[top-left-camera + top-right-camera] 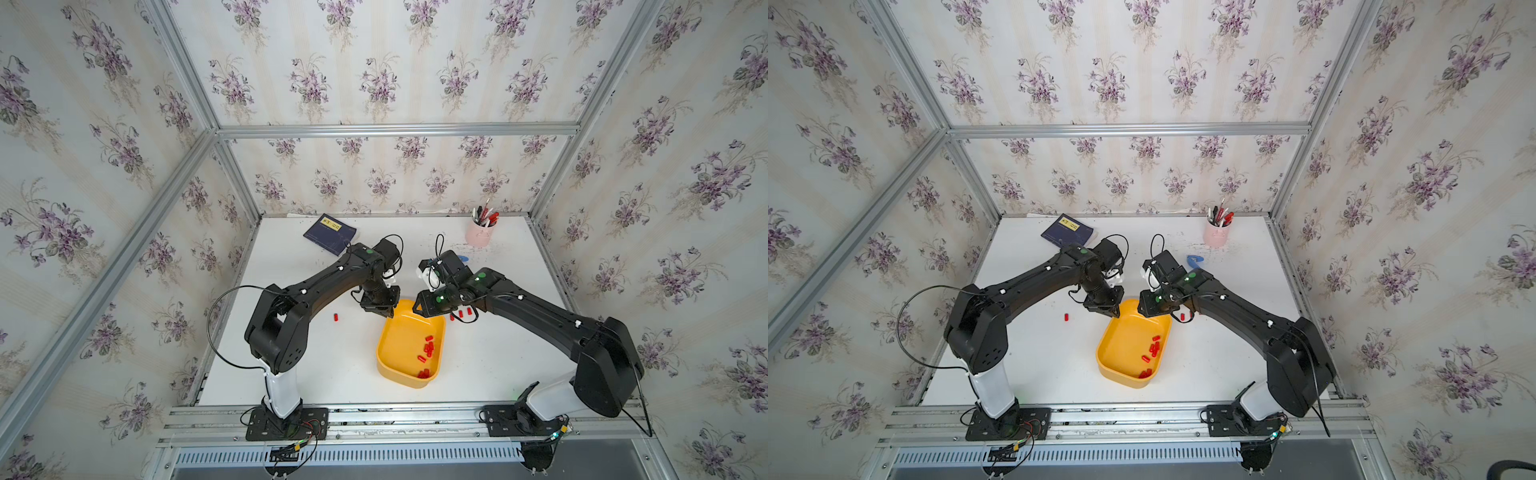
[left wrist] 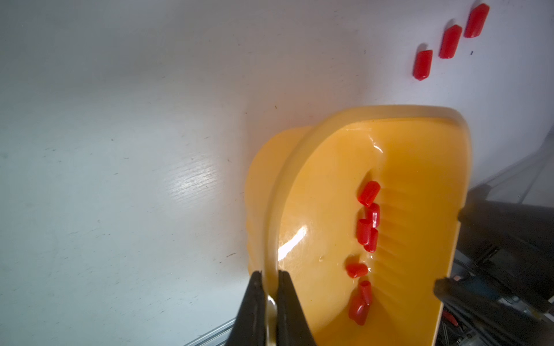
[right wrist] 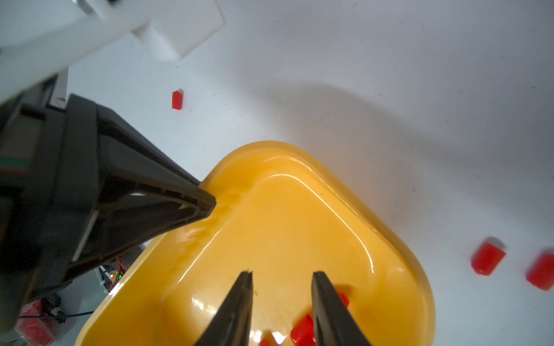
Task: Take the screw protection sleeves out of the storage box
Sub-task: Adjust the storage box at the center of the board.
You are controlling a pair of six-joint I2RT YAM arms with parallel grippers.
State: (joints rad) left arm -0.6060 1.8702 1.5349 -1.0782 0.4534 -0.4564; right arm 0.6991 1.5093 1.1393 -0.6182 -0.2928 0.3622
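On the white table [image 1: 332, 374], the left gripper [image 2: 269, 274] pinches the far-left rim of the yellow-orange storage box [image 1: 401, 332], probably to steady it, while the right gripper [image 3: 281, 274], narrowly open and empty, hangs over the red screw protection sleeves [image 1: 428, 348] along its right side.

The white counter [image 1: 332, 374], scuffed with small dark specks, carries the yellow-orange storage box [image 1: 401, 336] near its middle. On the bare surface, a lone screw protection sleeve [image 1: 336, 317] lies left of the box, and three more screw protection sleeves [image 1: 460, 313] lie in a short row just right of its far end. A dark blue book [image 1: 329, 233] lies far left, a pink pen cup [image 1: 480, 235] stands far right, and a small blue object [image 1: 1195, 261] lies near the cup.
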